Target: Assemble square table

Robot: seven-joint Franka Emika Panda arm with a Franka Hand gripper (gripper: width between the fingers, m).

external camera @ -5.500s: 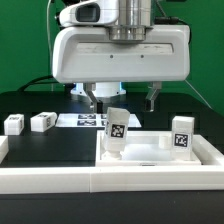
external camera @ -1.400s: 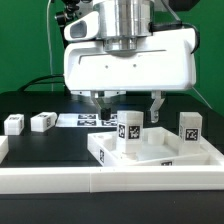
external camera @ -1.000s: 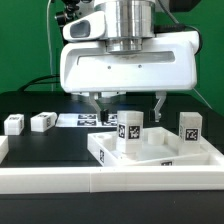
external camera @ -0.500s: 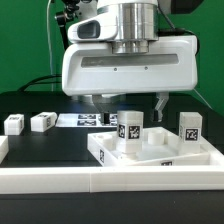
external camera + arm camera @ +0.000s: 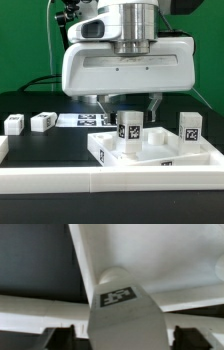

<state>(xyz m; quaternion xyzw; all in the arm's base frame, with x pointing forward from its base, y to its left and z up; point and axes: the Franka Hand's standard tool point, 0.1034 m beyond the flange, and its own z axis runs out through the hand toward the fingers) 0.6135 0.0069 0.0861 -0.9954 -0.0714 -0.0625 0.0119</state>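
The square tabletop (image 5: 165,155) is a white rimmed slab lying at the exterior view's right. Two white tagged legs stand upright on it, one at its front corner and one at its right corner (image 5: 192,127). My gripper (image 5: 129,104) hangs over the front leg, open, with one finger on each side of the leg's top and a gap at both. In the wrist view the leg (image 5: 125,308) fills the space between the dark fingers of my gripper (image 5: 122,336), standing on the tabletop (image 5: 170,263). Two loose legs (image 5: 13,124) (image 5: 42,121) lie at the left.
The marker board (image 5: 85,120) lies flat behind the tabletop. The long white border wall (image 5: 90,180) runs along the front edge. Black table surface (image 5: 50,150) lies between the loose legs and the slab.
Since 5.5 s ago the tabletop has turned, the front leg has shifted right and the leg stands straighter. In the last second the arm has edged slightly right; the leg has not moved.
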